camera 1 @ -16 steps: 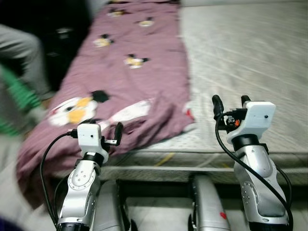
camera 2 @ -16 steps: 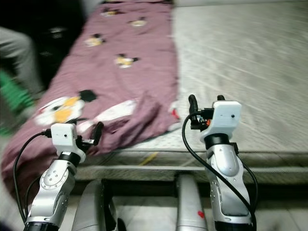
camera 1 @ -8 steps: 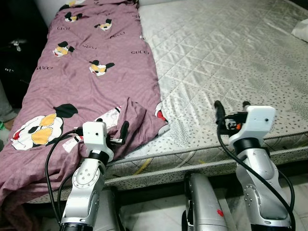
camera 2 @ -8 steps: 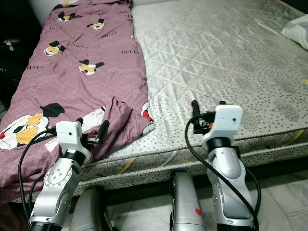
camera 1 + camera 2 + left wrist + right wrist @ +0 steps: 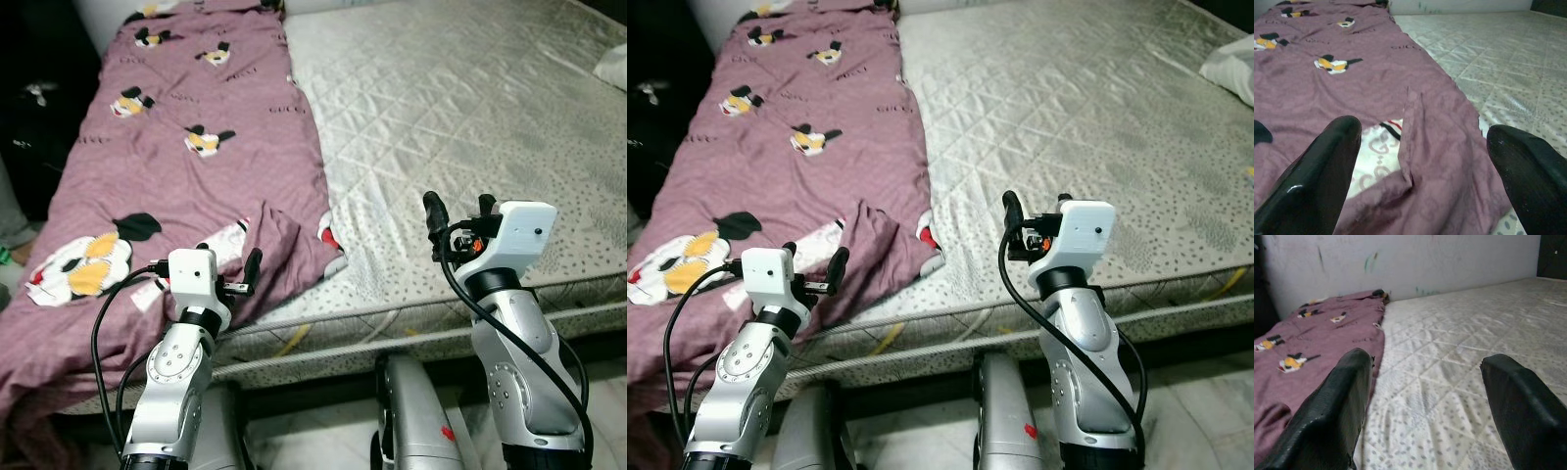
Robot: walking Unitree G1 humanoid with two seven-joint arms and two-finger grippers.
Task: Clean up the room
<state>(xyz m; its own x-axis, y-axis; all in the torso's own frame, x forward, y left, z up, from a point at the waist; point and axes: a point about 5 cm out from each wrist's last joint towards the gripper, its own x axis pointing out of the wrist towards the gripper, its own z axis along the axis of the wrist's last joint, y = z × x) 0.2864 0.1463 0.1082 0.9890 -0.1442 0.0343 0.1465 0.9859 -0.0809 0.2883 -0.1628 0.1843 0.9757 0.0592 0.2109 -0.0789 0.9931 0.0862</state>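
Note:
A purple blanket (image 5: 196, 166) printed with cartoon mice lies along the left side of a bare grey quilted mattress (image 5: 470, 117). Its near corner (image 5: 1420, 147) is folded and rumpled, showing a white patch. My left gripper (image 5: 227, 258) hovers open at that rumpled corner near the bed's front edge, nothing between its fingers (image 5: 1317, 181). My right gripper (image 5: 458, 208) is held open above the bare mattress near the front edge, right of the blanket's hem. Its fingers (image 5: 1332, 411) frame the mattress and the blanket's far end by the wall.
A white cloth or pillow (image 5: 612, 69) lies at the mattress's far right. Dark furniture (image 5: 39, 98) stands left of the bed, with a person's grey leg (image 5: 8, 211) at the left edge. The bed's front rim (image 5: 343, 338) is just before my legs.
The camera has swung right and sharpened, so the person at left has mostly left the picture. My right gripper has shifted slightly at about the same height; so has the left.

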